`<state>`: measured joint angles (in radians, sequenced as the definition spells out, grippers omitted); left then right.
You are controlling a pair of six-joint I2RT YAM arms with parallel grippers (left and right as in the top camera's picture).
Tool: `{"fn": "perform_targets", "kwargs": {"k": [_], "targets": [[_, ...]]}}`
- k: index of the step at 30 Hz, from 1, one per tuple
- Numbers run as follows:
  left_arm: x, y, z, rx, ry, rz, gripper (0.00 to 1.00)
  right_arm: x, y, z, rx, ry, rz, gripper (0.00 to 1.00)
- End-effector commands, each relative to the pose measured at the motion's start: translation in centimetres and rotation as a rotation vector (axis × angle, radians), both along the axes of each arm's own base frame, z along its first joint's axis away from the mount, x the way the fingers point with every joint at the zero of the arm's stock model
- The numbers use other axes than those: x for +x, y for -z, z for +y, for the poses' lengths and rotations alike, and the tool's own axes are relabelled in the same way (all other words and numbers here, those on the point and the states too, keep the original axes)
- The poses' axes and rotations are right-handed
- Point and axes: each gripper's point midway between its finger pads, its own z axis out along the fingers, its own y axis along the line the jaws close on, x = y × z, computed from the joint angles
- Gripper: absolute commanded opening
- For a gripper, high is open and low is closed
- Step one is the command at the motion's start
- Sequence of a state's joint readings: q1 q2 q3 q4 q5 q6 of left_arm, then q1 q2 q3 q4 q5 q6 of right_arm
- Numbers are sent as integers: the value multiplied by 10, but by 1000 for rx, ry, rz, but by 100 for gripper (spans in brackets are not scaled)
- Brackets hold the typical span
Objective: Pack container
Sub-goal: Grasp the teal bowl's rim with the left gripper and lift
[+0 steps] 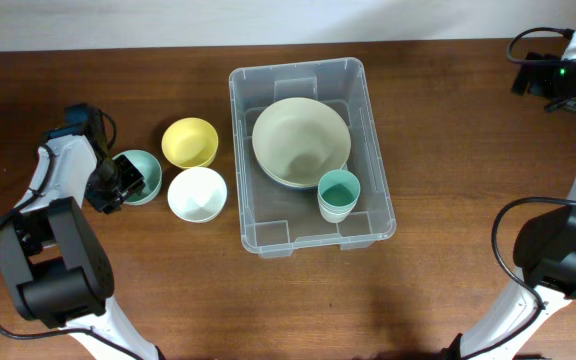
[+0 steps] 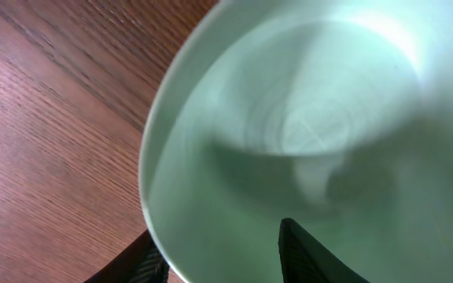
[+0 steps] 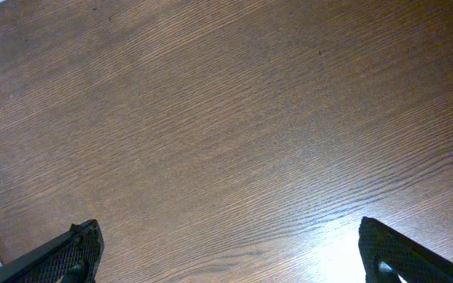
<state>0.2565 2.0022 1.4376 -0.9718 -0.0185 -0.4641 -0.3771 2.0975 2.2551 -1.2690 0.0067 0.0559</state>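
The large clear plastic rectangular container (image 1: 268, 215) is sitting at the middle of the brown wooden table (image 1: 448, 120), holding a wide pale green round bowl (image 1: 301, 142) and a small teal cup (image 1: 338, 195). Just left of it, a yellow bowl (image 1: 189, 142) and a white bowl (image 1: 197, 193) are standing side by side. The left gripper (image 1: 123, 185) is straddling the rim of a mint green bowl (image 1: 146, 170) (one finger (image 2: 313, 255) inside, the other outside), jaws parted and not pinching it. The right gripper (image 3: 226, 251) is hovering over bare wood, fingers spread wide.
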Motion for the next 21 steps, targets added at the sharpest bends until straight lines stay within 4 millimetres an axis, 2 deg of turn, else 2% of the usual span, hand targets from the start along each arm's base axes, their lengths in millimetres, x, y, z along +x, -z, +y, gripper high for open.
{"fn": "perform_targets", "kwargs": {"k": [1, 4, 7, 13, 18, 21], "targets": [[-7, -2, 8, 34, -36, 4, 46, 0, -12, 0, -5, 7, -30, 99], [-12, 4, 8, 30, -70, 14, 45, 0, -12, 0, -5, 7, -30, 99], [-17, 8, 13, 27, -97, 20, 38, 0, -12, 0, -6, 7, -29, 99], [-22, 8, 22, 21, -125, 26, 2, 0, -12, 0, -5, 7, -30, 99], [-35, 4, 29, 12, -138, 62, 1, 0, -12, 0, -5, 7, -30, 99], [-43, -8, 35, 6, -102, 81, 1, 0, -12, 0, -5, 7, -30, 99]]}}
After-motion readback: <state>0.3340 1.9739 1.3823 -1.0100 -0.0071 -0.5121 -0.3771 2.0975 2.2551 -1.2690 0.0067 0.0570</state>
